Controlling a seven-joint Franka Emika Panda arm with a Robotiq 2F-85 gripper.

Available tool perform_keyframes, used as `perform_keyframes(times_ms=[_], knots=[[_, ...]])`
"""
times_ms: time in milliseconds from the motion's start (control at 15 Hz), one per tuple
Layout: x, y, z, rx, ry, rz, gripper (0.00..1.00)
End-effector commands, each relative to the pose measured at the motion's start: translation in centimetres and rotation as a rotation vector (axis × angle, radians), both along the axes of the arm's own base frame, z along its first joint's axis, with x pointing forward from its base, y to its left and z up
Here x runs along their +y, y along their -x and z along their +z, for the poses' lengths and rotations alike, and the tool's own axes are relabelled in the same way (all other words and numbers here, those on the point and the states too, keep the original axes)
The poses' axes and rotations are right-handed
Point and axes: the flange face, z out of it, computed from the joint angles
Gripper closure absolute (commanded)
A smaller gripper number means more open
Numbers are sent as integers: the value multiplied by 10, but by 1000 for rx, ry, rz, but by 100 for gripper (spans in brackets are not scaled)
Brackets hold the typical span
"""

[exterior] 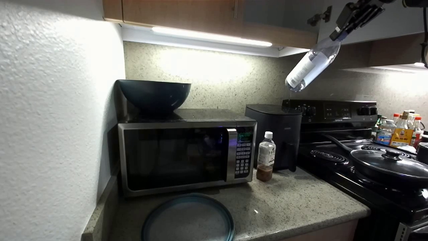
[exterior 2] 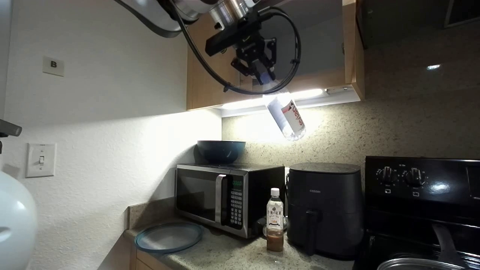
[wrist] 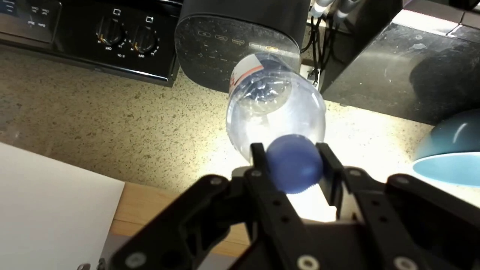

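Observation:
A transparent plastic bottle [exterior: 311, 68] with a white and red label hangs tilted in the air, its base pointing down. My gripper [wrist: 293, 161] is shut on the bottle's blue cap [wrist: 296, 172], one finger pressed to each side. In an exterior view the gripper [exterior 2: 264, 77] comes from above, and the bottle [exterior 2: 287, 116] slants below it, in front of the speckled backsplash. From the wrist, the bottle [wrist: 277, 108] stretches away beyond the cap, over the top of a black air fryer [wrist: 228, 45].
Underneath are the air fryer [exterior 2: 326, 210], a microwave [exterior: 187, 154] bearing a dark bowl [exterior: 155, 95], and a milk tea bottle [exterior: 266, 155]. A round lid [exterior 2: 168, 238] lies on the counter. A stove [exterior: 334, 137] with a covered pan [exterior: 391, 164] adjoins. Wall cabinets [exterior 2: 210, 75] hang close behind the gripper.

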Motion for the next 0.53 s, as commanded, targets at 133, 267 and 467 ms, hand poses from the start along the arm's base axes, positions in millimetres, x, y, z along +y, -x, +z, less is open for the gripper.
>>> perform_keyframes(times_ms=[133,267,467], knots=[[13,38,61,-200,86,-55,89],[18,53,82,-280,113,-75,89],[22,69,101,-388,133,-108,89]])
